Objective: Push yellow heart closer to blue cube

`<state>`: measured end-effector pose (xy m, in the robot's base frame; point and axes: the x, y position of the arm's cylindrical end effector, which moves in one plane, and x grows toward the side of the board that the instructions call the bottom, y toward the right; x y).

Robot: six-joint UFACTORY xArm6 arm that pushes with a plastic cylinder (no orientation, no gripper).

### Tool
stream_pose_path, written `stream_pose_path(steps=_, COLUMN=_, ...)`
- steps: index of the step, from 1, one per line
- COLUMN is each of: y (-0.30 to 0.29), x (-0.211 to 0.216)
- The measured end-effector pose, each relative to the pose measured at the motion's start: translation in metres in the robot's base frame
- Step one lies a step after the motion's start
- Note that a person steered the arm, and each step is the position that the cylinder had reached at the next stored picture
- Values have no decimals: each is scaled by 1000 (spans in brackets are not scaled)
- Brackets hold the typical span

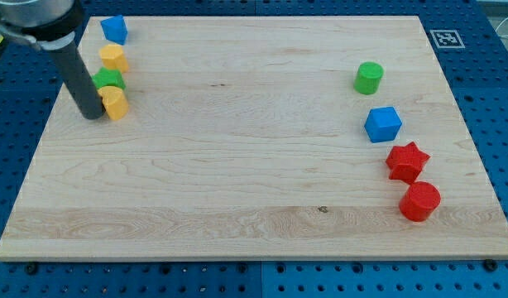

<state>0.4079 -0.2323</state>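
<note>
My tip [93, 116] is at the view's upper left, touching the left side of a yellow block [115, 103] that looks like the heart. Just above that block is a green block [109, 80], then a second yellow block [112, 58], then a small blue block [113, 29], all in a column. The blue cube [382, 124] sits far off at the view's right. The rod leans up to the view's top left corner.
A green cylinder [368, 78] stands above the blue cube. A red star [407, 161] and a red rounded block [419, 201] lie below it. The wooden board's left edge [39, 149] is close to my tip.
</note>
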Motion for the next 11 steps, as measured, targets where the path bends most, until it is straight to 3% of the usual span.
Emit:
stream_pose_path(steps=2, y=66, x=-21)
stream_pose_path(steps=7, y=313, x=-4)
stream_pose_path(steps=9, y=332, x=19)
stream_pose_path(steps=11, y=354, x=3)
